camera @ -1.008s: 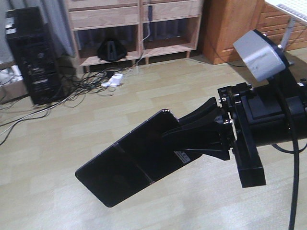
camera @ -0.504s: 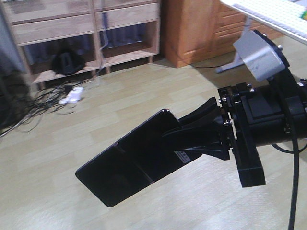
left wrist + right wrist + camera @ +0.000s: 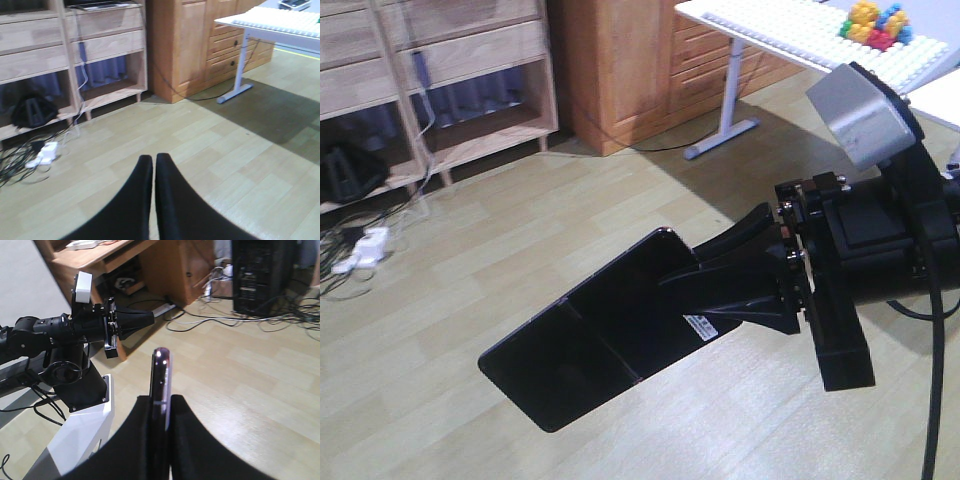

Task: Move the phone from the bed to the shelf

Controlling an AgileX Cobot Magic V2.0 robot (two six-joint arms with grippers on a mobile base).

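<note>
The phone (image 3: pixel 590 340), a glossy black slab with a crease and a small white sticker, hangs tilted above the wooden floor. My right gripper (image 3: pixel 685 285) is shut on its right end. In the right wrist view the phone (image 3: pixel 161 370) stands edge-on, pinkish rim showing, clamped by that gripper (image 3: pixel 161 399). My left gripper (image 3: pixel 153 159) is shut with nothing in it, also seen as the left gripper (image 3: pixel 147 316) across the room. The pale oak shelf (image 3: pixel 470 50) stands at the far left, and the same shelf (image 3: pixel 100 45) fills the left wrist view's top. The bed is out of view.
An orange-brown cabinet (image 3: pixel 630 70) stands right of the shelf. A white table (image 3: pixel 800 40) carries coloured blocks (image 3: pixel 875 25). Cables and a power strip (image 3: pixel 360 250) lie on the floor. A black computer tower (image 3: pixel 260 275) and a desk (image 3: pixel 100 255) show behind.
The background has slid left: the shelving unit moved toward the left edge, and more of the white table came into view. The phone stays fixed in my right gripper.
</note>
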